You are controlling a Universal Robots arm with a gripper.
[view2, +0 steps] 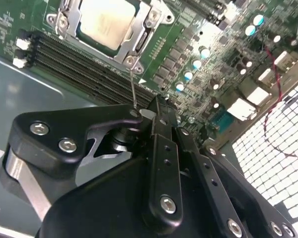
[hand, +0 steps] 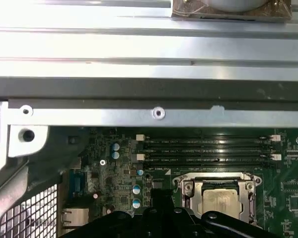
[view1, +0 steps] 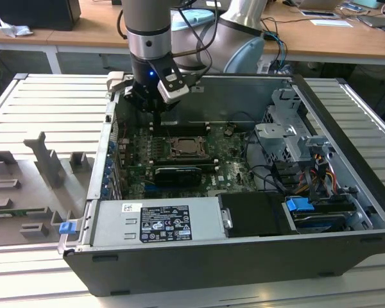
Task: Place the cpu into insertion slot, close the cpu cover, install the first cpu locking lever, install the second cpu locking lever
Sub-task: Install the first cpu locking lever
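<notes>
The cpu lies in its socket on the green motherboard, pale metal top up, and it also shows in the first wrist view. The cpu cover is a silvery frame lying flat around it. A thin wire locking lever sticks out from the socket's corner, and its free end comes close to my fingertips. My gripper is shut with nothing seen between its fingers. In the exterior view my gripper hangs over the board just beyond the socket, toward that view's left.
Black memory slots run beside the socket. The open computer case has a metal wall and rim close behind the board. A power supply, drive cage and cables fill the rest of the case.
</notes>
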